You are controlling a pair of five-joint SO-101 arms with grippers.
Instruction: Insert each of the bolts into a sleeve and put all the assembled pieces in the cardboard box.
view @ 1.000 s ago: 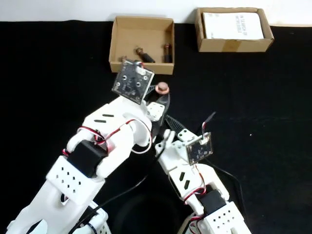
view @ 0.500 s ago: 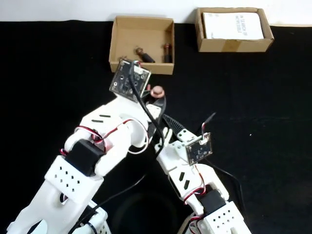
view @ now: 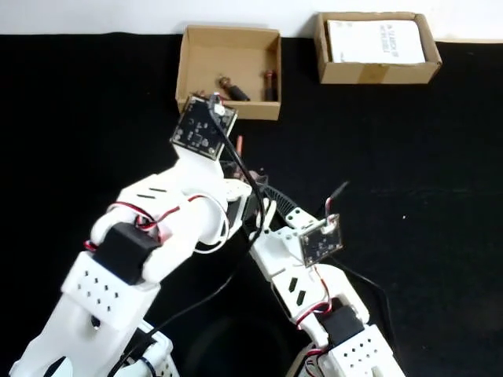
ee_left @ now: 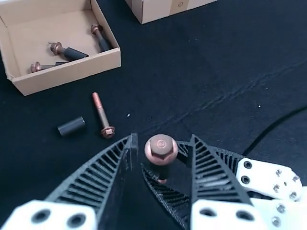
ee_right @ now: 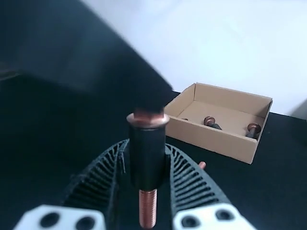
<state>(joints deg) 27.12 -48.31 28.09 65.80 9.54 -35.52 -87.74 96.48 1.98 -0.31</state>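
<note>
The right end effector [ee_right: 146, 152] is pinching a black sleeve [ee_right: 146, 160] and holding it upright. A copper bolt [ee_right: 147, 118] is sitting through the sleeve, its head resting on top and its threaded tip sticking out below. The left end effector [ee_left: 163, 142] is hanging over this piece with its fingers spread, one on each side of the bolt head and a gap showing on both sides. In the high view the left arm's wrist [view: 206, 129] is covering the held piece.

On the black counter [view: 409, 157], between the end effectors and the cardboard box [view: 228, 110], a loose bolt [ee_left: 101, 115] is lying flat. A loose sleeve [ee_left: 72, 127] is lying just beside it, not touching it. Three assembled pieces [ee_left: 67, 51] are lying on the floor of the cardboard box. A second box [view: 377, 73] is sitting near the first at the counter's far edge, and a white sheet [view: 376, 41] is lying in it.
</note>
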